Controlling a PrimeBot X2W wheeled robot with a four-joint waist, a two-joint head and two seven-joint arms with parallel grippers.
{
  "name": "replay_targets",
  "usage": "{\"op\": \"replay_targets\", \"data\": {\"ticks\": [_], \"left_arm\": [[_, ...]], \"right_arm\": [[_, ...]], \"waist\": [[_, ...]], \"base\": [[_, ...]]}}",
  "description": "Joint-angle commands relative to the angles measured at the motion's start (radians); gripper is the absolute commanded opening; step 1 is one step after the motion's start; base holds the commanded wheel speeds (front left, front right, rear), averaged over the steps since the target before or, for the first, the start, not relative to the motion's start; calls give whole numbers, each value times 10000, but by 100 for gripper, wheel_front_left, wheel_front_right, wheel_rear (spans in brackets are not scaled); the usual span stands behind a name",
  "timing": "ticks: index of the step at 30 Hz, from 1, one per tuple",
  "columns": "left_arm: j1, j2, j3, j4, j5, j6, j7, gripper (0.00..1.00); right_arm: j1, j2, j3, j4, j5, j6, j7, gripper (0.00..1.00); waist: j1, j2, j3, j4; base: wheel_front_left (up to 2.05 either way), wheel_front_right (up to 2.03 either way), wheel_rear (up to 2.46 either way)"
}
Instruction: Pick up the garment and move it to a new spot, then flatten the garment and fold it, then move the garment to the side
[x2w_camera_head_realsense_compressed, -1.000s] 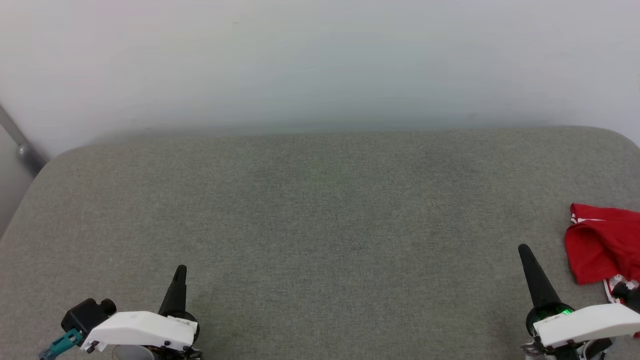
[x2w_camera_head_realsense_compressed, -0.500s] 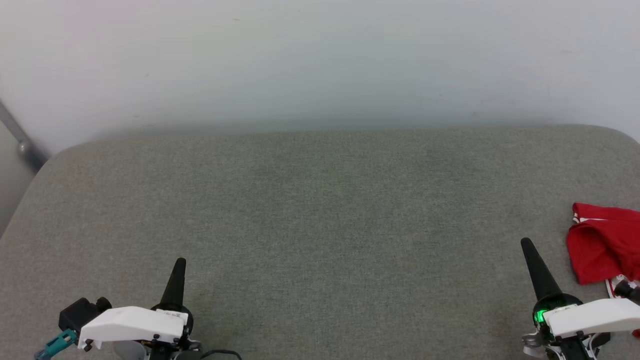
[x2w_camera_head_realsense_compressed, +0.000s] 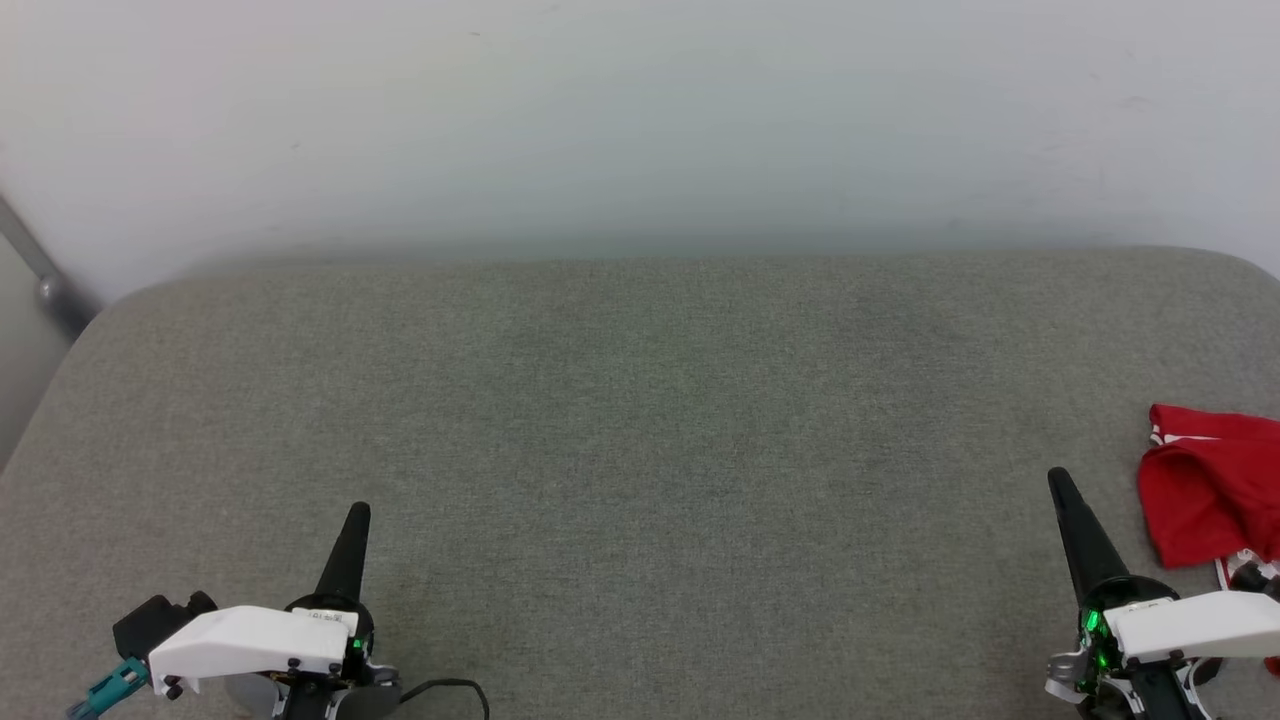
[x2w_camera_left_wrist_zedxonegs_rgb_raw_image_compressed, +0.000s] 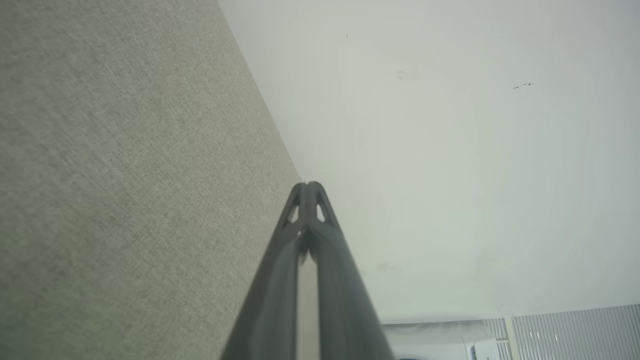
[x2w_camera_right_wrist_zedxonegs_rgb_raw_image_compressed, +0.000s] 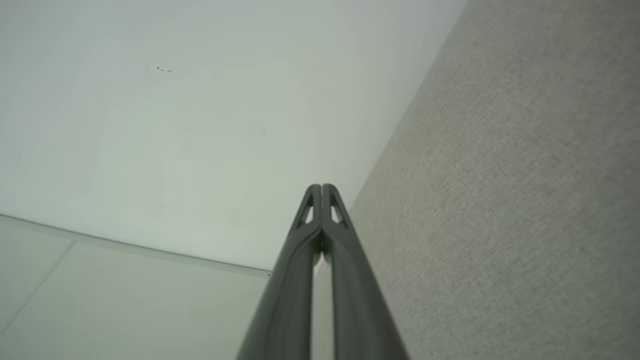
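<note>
The garment (x2w_camera_head_realsense_compressed: 1215, 485), bright red with a bit of white striped trim, lies crumpled at the right edge of the grey cushioned surface (x2w_camera_head_realsense_compressed: 650, 420) and is cut off by the head view's border. My right gripper (x2w_camera_head_realsense_compressed: 1057, 480) points up just left of it, apart from the cloth, fingers pressed together and empty (x2w_camera_right_wrist_zedxonegs_rgb_raw_image_compressed: 321, 189). At the lower left my left gripper (x2w_camera_head_realsense_compressed: 359, 512) is also shut on nothing, its tips touching (x2w_camera_left_wrist_zedxonegs_rgb_raw_image_compressed: 308, 186). No lettering on the garment shows.
A pale wall (x2w_camera_head_realsense_compressed: 640, 120) rises behind the surface's far edge. A grey metal bar (x2w_camera_head_realsense_compressed: 40, 280) slants at the far left. A thin black cable (x2w_camera_head_realsense_compressed: 450, 690) lies by my left wrist.
Both grippers have slid a little up the head view, toward the far edge. The garment has stayed where it was.
</note>
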Motion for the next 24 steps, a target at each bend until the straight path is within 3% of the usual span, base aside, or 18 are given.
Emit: {"op": "replay_targets", "data": {"ticks": [1, 24], "left_arm": [[-206, -18, 90, -24, -202, -86, 78, 0], [-398, -284, 561, 104, -1740, -463, 541, 0]], "right_arm": [[-235, -37, -29, 13, 245, 1, 56, 0], [-570, 6, -167, 498, 2067, -1, 144, 0]], "waist": [[-1, 0, 7, 4], [-1, 0, 109, 61]], "base": [[0, 0, 0], [0, 0, 0]]}}
